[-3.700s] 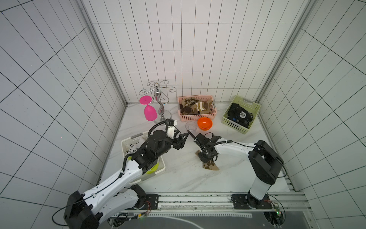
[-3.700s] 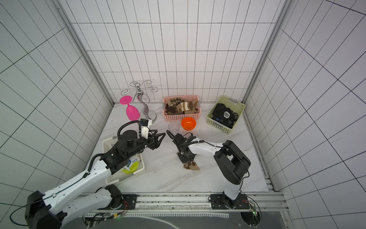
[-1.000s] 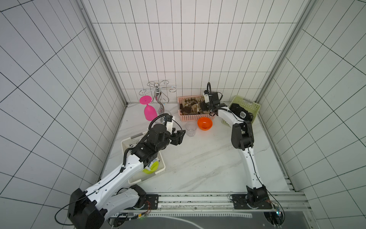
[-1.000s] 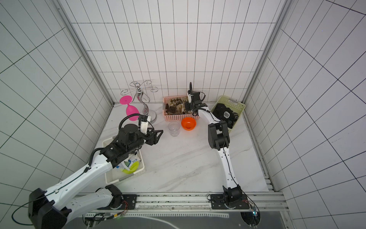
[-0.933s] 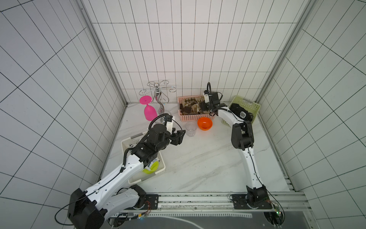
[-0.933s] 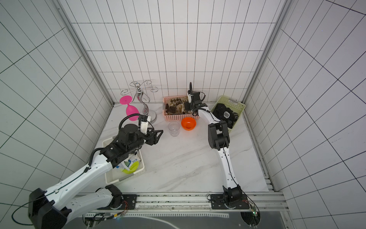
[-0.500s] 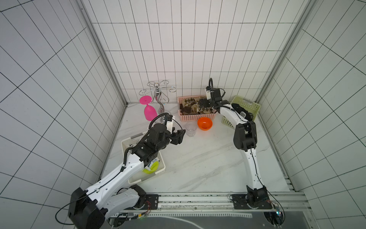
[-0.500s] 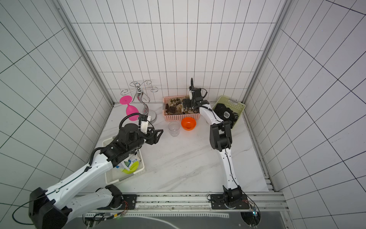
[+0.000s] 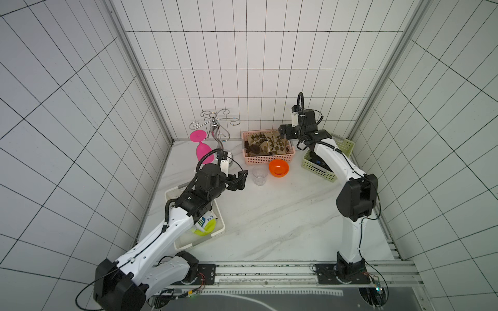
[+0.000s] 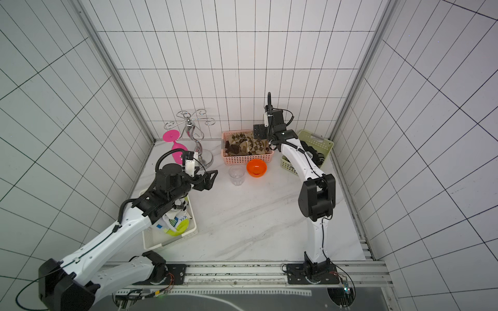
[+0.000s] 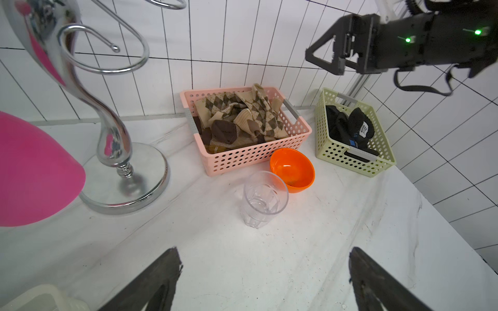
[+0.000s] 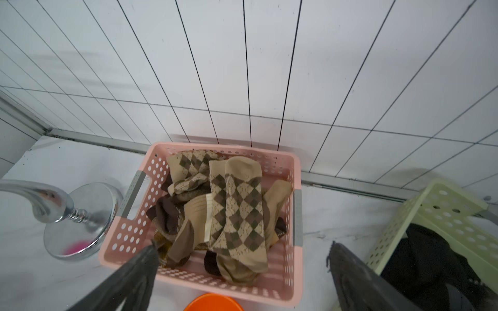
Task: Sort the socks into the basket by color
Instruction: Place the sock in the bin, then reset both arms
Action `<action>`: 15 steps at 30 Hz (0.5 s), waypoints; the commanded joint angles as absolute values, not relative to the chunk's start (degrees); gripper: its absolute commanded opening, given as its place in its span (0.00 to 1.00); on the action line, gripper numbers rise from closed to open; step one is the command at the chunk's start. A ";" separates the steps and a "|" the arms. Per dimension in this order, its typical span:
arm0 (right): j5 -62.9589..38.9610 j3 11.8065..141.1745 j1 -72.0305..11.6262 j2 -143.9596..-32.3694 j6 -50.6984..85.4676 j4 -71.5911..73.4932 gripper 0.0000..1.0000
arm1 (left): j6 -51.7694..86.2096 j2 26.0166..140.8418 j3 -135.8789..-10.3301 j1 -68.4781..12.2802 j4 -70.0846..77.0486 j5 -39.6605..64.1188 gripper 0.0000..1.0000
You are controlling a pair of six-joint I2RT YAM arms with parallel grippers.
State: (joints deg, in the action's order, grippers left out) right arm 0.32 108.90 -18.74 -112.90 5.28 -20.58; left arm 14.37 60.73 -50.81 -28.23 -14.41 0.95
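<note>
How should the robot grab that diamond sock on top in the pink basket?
Pinch the diamond sock across its narrow middle, coming straight down from above. It lies flat and stretched out, uppermost in the pink basket, so nothing covers it, and the basket's walls would probably block a sideways approach.

I see tan argyle socks [image 12: 237, 212] heaped in the pink basket [image 12: 269, 292], black socks [image 11: 355, 121] in the green basket [image 11: 331, 152], white socks [image 10: 173, 221] in the white basket [image 10: 161, 241].

Brown socks [image 11: 242, 118] fill the pink basket [image 11: 253, 159]; black socks [image 11: 347, 126] lie in the green basket [image 11: 347, 159]. A bowl [image 11: 292, 169] and a glass [image 11: 264, 199] stand before the pink basket.
</note>
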 commanded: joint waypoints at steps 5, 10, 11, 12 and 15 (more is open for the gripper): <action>6.75 85.66 -18.45 -96.52 10.33 -18.19 0.99 | 10.65 61.41 -52.95 -24.49 -13.08 -3.84 0.98; 11.91 68.99 -15.21 -86.33 9.76 -7.18 0.99 | 9.74 62.32 -51.57 -21.89 -9.90 -7.60 0.98; 12.78 65.08 -14.23 -84.12 9.74 -3.49 0.99 | 9.25 62.72 -51.39 -21.41 -9.51 -8.17 0.98; 13.65 60.86 -12.84 -81.88 10.24 0.32 1.00 | 8.61 63.24 -51.24 -20.90 -9.49 -9.13 0.98; 13.71 52.24 -7.89 -78.10 12.18 7.34 0.99 | 8.08 64.17 -49.56 -19.17 -7.94 -12.05 0.98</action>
